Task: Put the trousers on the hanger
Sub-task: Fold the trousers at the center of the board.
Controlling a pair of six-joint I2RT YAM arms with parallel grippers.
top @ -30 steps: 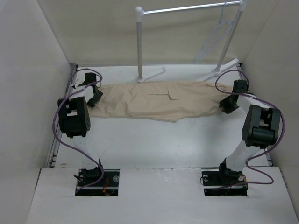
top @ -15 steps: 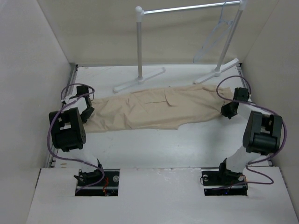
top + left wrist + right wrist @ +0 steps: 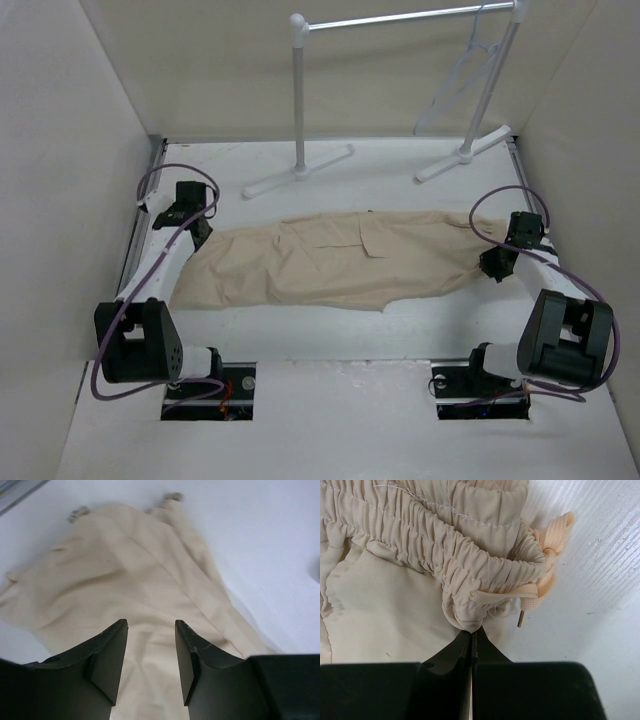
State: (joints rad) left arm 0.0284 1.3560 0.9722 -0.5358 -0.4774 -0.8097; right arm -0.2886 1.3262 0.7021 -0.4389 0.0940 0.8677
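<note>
The beige wrinkly cloth trousers [image 3: 330,258] lay flat on the white tabletop [image 3: 400,325], right hand [image 3: 471,636] clenched on their waistband, left hand [image 3: 150,630] released over the legs, likely needing a deep bite before lifting.

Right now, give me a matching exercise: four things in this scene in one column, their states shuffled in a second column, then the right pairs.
Things:
1. left gripper
2. right gripper
3. hanger
4. trousers

States:
A. hanging from the rack bar
B. jaws apart over cloth
C. spread out on the table
D. pinched shut on the waistband

Pairs: 1-B, 2-D, 3-A, 4-C
</note>
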